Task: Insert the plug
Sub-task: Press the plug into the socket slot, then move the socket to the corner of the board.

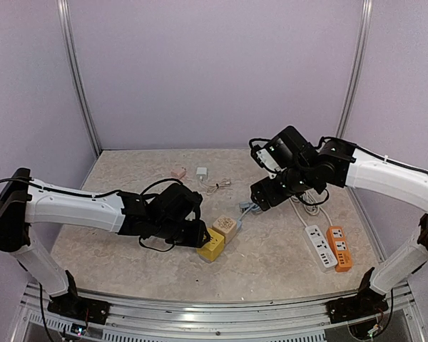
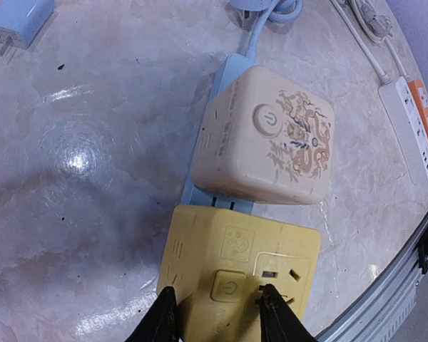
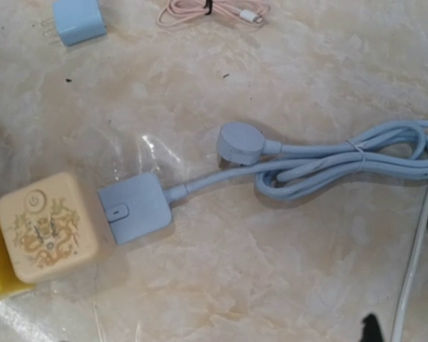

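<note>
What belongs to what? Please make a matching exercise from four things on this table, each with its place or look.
Things:
1. yellow cube
2. beige cube
3. orange power strip
4. pink cable

Descriptions:
a. coiled, near the blue charger
b. brown drawing on top
c. beside the white power strip
d. at the left gripper

Pairs: 1-d, 2-b, 3-c, 4-a

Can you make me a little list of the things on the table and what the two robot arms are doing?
yellow cube: right beside the beige cube
beige cube: dragon picture on top, up against the blue block
blue block: its cord is bundled and ends in a round plug lying loose
left gripper: jaws part open at the yellow cube's top; firm grip unclear
right gripper: hovers above the table, jaws open, holding nothing
off to the right: white power strip and orange power strip, side by side
</note>
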You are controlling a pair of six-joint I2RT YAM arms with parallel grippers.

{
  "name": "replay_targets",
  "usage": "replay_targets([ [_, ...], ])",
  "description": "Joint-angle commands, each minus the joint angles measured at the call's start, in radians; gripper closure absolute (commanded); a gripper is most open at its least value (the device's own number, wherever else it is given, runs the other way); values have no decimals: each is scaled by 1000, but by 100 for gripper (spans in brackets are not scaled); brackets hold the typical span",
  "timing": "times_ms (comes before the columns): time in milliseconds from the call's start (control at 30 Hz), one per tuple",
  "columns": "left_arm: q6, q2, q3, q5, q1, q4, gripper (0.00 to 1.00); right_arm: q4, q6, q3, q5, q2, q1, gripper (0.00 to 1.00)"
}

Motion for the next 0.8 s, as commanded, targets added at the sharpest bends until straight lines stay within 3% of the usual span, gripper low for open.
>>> replay_targets([
  [0,0,101,-70,-11,12,-207,65,-20,-8,33,4,12,-11,16],
  [267,-5,107,-76,-12,4,-215,62,-19,-7,25,2,10,-12,16],
  [467,-4,20,-90,-101,3,-195,29,-13,-2,10,-6,9,-10,16],
  [767,70,-88,-61,-152,-17,-147,13,-4,5,-9,-8,-9,-11,15],
])
